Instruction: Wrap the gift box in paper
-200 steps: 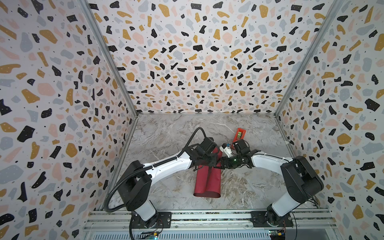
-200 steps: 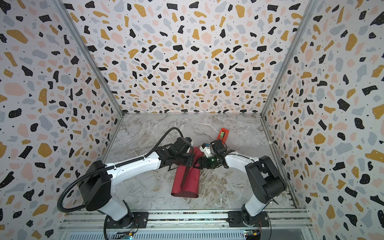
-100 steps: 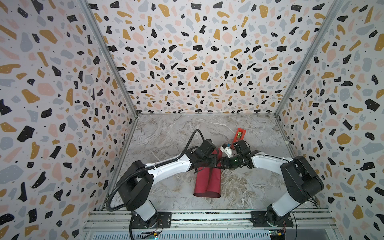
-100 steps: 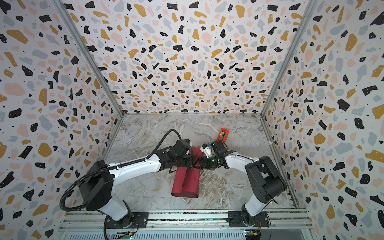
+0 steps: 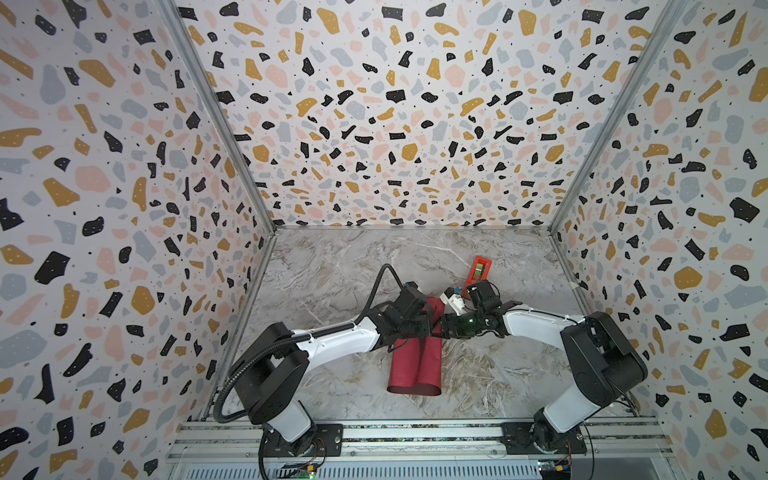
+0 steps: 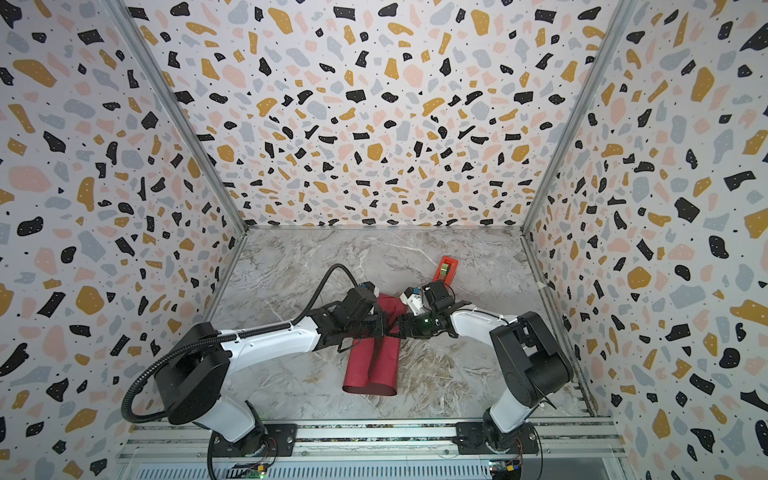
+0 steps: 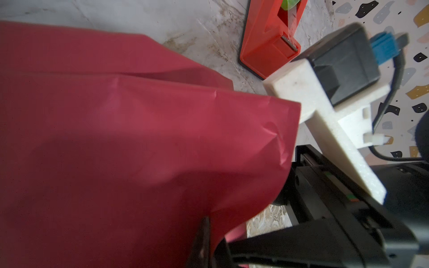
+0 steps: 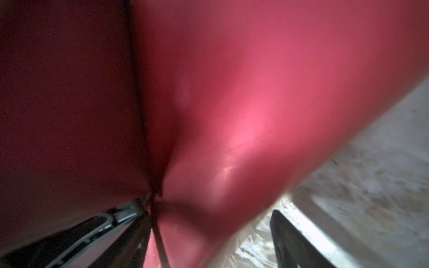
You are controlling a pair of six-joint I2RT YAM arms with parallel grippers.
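Note:
The paper (image 5: pixel 413 365) (image 6: pixel 370 365) lies mid-table, its two sides curled up into long crimson lobes. The gift box is hidden. Both grippers meet over the seam at the paper's far end. My left gripper (image 5: pixel 428 326) (image 6: pixel 384 328) is shut, pinching the paper's edge; in the left wrist view the paper (image 7: pixel 139 139) fills the frame around the left gripper (image 7: pixel 206 232). My right gripper (image 5: pixel 442 328) (image 6: pixel 397 328) is open. In the right wrist view one lobe of the paper (image 8: pixel 232 92) bulges between the fingers of the right gripper (image 8: pixel 213 232).
A red-orange tape dispenser (image 5: pixel 479 270) (image 6: pixel 446 268) (image 7: pixel 271 34) stands behind the right wrist, towards the back right. The marble table (image 5: pixel 332 270) is walled in by speckled panels on three sides. Both arm bases sit on the front rail.
My left wrist has shifted slightly towards the near side while still pinching the paper. The right arm and the paper's near end have not moved.

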